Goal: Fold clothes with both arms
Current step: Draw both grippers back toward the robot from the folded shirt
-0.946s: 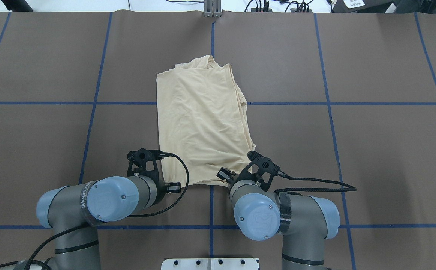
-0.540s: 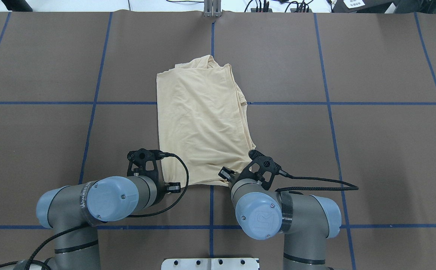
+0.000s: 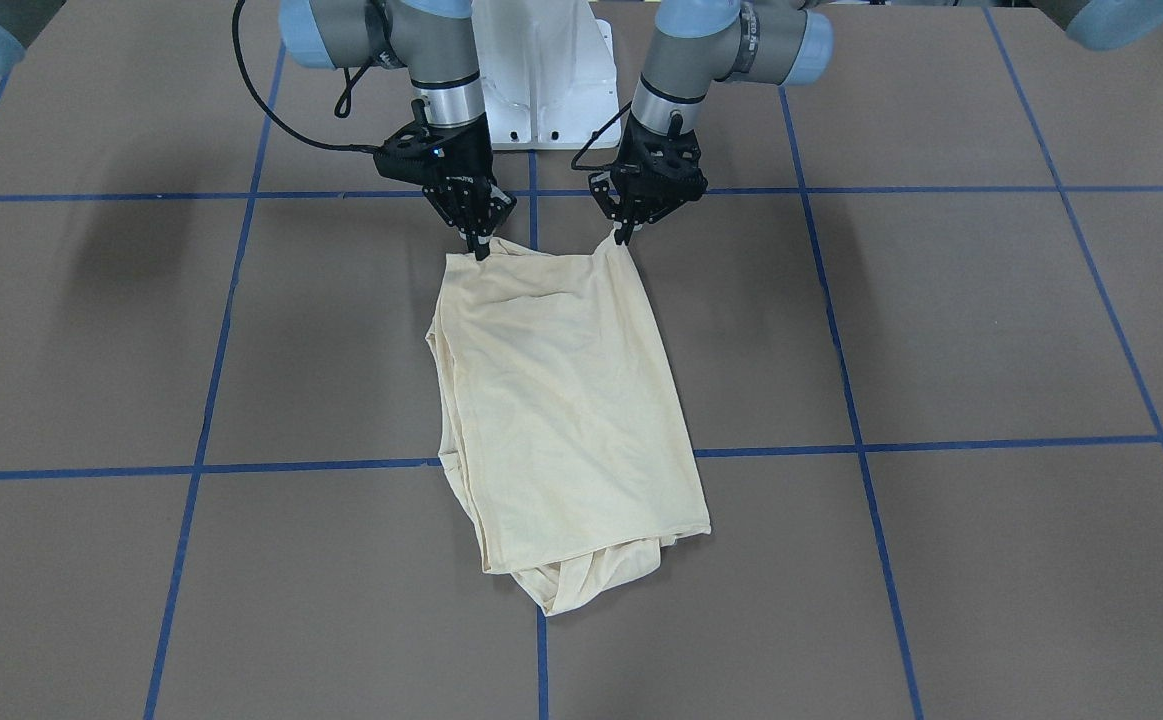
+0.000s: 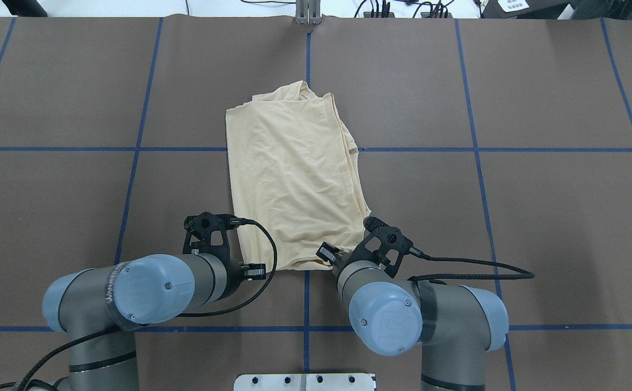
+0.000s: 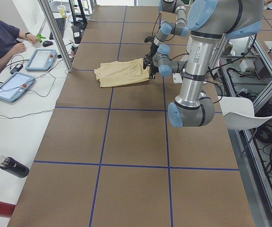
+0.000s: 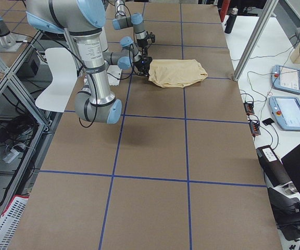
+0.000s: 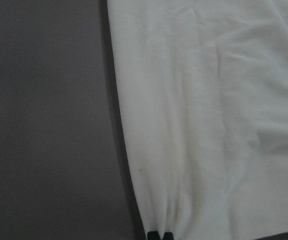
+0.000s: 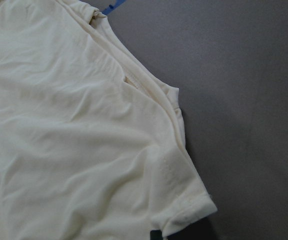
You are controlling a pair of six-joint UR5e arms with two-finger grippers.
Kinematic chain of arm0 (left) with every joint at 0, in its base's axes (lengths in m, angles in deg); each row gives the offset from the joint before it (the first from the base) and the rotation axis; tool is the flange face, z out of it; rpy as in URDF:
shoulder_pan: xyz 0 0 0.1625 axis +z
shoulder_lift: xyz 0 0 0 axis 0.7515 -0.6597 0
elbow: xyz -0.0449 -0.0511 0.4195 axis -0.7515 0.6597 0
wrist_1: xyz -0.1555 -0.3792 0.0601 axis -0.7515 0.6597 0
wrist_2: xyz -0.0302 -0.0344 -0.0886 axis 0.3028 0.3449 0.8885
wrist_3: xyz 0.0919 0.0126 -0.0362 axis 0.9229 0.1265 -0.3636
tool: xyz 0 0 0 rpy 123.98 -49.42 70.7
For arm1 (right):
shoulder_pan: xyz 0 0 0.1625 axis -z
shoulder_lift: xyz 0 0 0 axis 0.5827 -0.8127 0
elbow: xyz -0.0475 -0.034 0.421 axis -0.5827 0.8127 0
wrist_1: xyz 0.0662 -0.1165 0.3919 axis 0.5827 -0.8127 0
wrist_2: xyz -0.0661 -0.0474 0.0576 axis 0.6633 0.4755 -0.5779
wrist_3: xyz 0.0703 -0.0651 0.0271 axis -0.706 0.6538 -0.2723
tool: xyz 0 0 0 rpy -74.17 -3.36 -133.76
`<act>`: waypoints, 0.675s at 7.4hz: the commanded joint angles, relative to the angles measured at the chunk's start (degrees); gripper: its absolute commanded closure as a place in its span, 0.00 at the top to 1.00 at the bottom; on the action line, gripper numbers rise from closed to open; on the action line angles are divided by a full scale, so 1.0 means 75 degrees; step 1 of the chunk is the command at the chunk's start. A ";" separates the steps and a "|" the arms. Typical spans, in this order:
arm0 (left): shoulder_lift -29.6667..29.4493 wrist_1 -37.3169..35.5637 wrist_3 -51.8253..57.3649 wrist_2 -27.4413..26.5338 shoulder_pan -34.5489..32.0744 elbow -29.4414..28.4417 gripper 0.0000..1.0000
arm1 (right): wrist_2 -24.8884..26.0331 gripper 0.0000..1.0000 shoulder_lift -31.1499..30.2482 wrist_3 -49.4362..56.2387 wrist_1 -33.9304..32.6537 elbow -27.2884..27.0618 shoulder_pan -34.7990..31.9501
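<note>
Left gripper (image 3: 624,238) and right gripper (image 3: 482,250) each pinch a near hem corner of the folded T-shirt (image 3: 561,400), which stretches away from them. Brown table (image 3: 941,330) spreads wide outside both grippers. Overhead, wrists (image 4: 213,270) hide the pinches that the front-facing view shows.

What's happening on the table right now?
Both arms are working on a pale cream T-shirt, which lies on the brown table folded lengthwise into a narrow strip. The left gripper and the right gripper each pinch one corner of the edge nearest the robot, and the fabric is drawn up into a small peak at each grip. The rest of the shirt lies flat, and its far end is bunched.
</note>
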 commanded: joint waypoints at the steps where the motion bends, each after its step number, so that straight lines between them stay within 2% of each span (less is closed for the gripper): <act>1: 0.0607 -0.0354 -0.0018 0.0339 0.0225 0.1653 0.00 | 0.0155 0.00 -0.0317 -0.0091 -0.1484 -0.2103 0.0882; 2: 0.0622 -0.1355 -0.0018 0.0617 0.0366 0.2603 0.00 | 0.0144 0.00 -0.0305 -0.0092 -0.2446 -0.2984 0.1107; 3: 0.0599 -0.1887 -0.0018 0.0818 0.0391 0.3041 0.00 | 0.0132 0.00 -0.0305 -0.0092 -0.2641 -0.3179 0.1121; 5: 0.0587 -0.1904 -0.0018 0.0820 0.0391 0.2988 0.00 | 0.0132 0.00 -0.0294 -0.0080 -0.2643 -0.3181 0.1121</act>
